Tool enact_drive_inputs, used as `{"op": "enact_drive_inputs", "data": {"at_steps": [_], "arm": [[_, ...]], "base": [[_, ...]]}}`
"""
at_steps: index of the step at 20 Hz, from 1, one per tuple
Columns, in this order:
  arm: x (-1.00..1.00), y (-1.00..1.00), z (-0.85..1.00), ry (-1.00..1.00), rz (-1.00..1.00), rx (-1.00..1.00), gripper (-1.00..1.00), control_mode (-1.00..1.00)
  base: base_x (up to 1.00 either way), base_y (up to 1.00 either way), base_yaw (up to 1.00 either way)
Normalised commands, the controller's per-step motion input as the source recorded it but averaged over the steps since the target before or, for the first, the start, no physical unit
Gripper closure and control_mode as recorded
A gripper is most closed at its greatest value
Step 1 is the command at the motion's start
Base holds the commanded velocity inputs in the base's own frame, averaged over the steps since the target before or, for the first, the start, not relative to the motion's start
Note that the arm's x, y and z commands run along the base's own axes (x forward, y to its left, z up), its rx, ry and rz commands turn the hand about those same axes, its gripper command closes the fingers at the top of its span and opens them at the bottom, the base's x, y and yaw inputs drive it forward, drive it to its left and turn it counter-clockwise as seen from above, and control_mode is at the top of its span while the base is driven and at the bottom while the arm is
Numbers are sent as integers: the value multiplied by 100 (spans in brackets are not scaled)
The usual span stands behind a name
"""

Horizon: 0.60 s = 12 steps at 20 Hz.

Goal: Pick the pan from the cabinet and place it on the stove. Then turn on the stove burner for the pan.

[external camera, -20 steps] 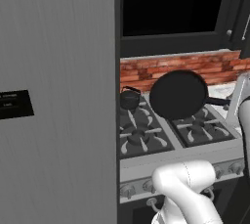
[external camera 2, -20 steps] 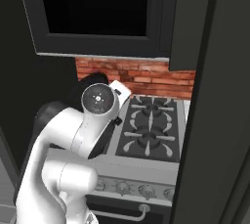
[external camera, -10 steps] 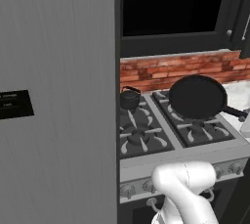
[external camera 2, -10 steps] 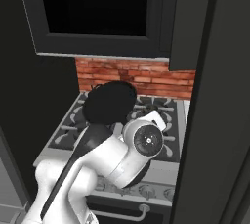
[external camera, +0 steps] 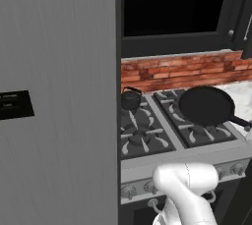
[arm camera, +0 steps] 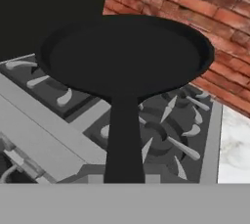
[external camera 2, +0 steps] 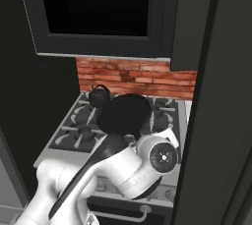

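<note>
Pan [external camera: 205, 105] sits tilted above the stove [external camera: 147, 138], over the right-hand grates, its handle running toward 4 o'clock in the left base view. Jaws are clamped narrow on that handle. Kettle [external camera: 131, 98] stands on the rear-left burner, at 9 o'clock from the pan.

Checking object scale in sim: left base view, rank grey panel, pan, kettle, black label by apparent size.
1. grey panel, though nearest the camera
2. pan
3. black label and kettle: look about alike, not ranked

one pan [external camera: 205, 105], one kettle [external camera: 131, 98], one stove [external camera: 147, 138]
</note>
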Motion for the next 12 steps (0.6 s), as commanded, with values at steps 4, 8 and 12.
{"op": "enact_drive_inputs", "data": {"at_steps": [4, 8, 12], "arm": [[9, -23, -38, 19, -4, 0, 100, -100], [11, -28, -36, 17, -4, 2, 100, -100], [6, -28, -38, 11, -4, 4, 100, -100]], "base": [[0, 0, 0], [0, 0, 0], [0, 0, 0]]}}
